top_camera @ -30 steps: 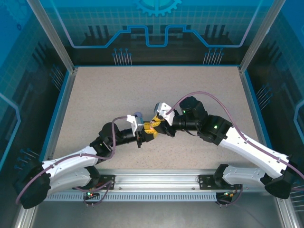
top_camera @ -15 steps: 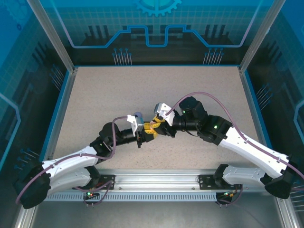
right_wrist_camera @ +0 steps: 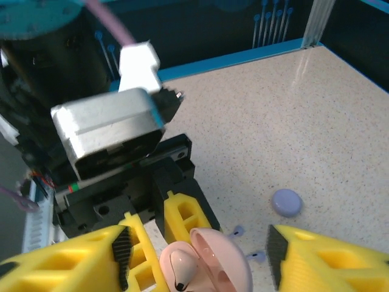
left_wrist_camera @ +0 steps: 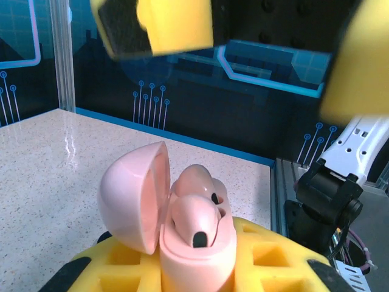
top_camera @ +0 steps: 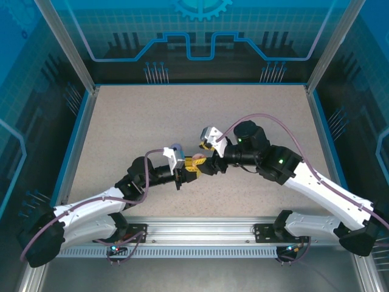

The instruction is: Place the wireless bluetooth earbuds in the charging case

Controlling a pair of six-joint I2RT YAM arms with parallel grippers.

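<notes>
Top view: the step looks like seating the last bud, or shutting the lid over it. The holding arm should therefore stay steady while the other does the fine work. The left gripper (top_camera: 192, 165) is clamped on the open pink case (top_camera: 197, 160), which is held above the bench (top_camera: 134, 121). The right gripper (top_camera: 208, 165) is just beside the case; how far it is spread cannot be told from here.

Left wrist view: any push should go straight down into the well or onto the lid's edge. A sideways push could twist the case out of the grip. The case (left_wrist_camera: 130, 194) sits between the left gripper's yellow fingers with its lid swung open to the left. Two pink buds (left_wrist_camera: 194, 214) seem to lie inside, but I cannot tell whether they are fully seated. The right gripper (left_wrist_camera: 267, 42) hangs above it, spread wide and holding nothing.

Right wrist view: narrowing the spread first would help, so that one finger meets the target cleanly. The case (right_wrist_camera: 223, 266) lies between the right gripper's (right_wrist_camera: 200, 249) open fingers, touching neither, with a bud (right_wrist_camera: 181, 266) showing in it. A lilac case (right_wrist_camera: 286, 202) rests on the bench nearby.
</notes>
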